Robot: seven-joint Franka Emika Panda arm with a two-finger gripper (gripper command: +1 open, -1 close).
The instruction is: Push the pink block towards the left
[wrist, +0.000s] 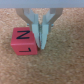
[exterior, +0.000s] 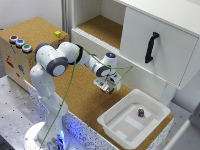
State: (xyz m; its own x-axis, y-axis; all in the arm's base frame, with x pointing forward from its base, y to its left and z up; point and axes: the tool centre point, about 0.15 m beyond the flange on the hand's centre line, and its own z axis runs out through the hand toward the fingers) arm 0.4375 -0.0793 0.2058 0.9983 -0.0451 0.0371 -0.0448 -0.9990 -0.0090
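Cork-topped bench (exterior: 80, 102) in front of white cabinets, speckled front edge, metal floor plate under the arm base. White cabinet door (exterior: 157, 45) at the exterior view's right, black handle (exterior: 151, 47) on it. Open cork-lined shelf (exterior: 102, 30) behind the arm.

Writing: pink block (wrist: 22, 43) carries black letters, "N" on its upper face and "L" on the face below, both read sideways in the wrist view. Wooden box (exterior: 20, 55) at the exterior view's left has small coloured stickers on its front, too blurred to read. No brand text legible on the arm.

Around: three round buttons (exterior: 20, 43) on the front of the wooden box, small yellow cube (exterior: 58, 34) further back on the cork. White plastic tray (exterior: 134, 120) on the bench at the exterior view's right, small dark maroon block (exterior: 141, 113) inside it. Green cable (exterior: 75, 80) runs along the arm.

Gripper (wrist: 42, 44) is down at the cork surface, just beside the tray's far corner. Fingers (wrist: 33, 25) sit nearly together, only a slim gap, nothing between them. Pink block lies on the cork right beside the fingertips, touching or almost touching their side, outside the jaws. In the exterior view the block is mostly hidden by the gripper.
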